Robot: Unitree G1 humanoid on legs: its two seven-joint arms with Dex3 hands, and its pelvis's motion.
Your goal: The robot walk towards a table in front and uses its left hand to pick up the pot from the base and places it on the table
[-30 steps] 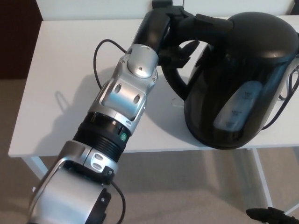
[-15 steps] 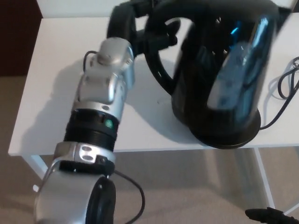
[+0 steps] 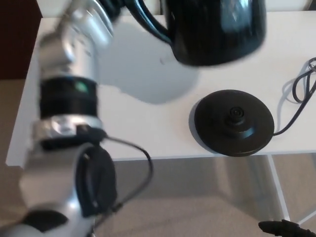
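The black pot [image 3: 215,32] hangs in the air above the back of the white table [image 3: 148,128], blurred and cut off by the top edge. Its handle [image 3: 145,22] points left toward my left hand [image 3: 118,4], which shows only as a dark shape at the top edge, shut on the handle. My silver left forearm [image 3: 69,84] rises along the left side. The round black base [image 3: 233,122] lies bare near the table's front edge, below and right of the pot. A small dark part of my right hand [image 3: 284,228] shows at the bottom right.
A black power cord [image 3: 300,96] runs from the base off to the right. The table's front edge crosses the picture with beige carpet [image 3: 197,197] below. A white table leg [image 3: 276,192] stands lower right. Dark furniture [image 3: 17,39] stands at the far left.
The pot has come up off its base and moved up and back with my left hand, so the base now lies uncovered. My left arm swung left and up.
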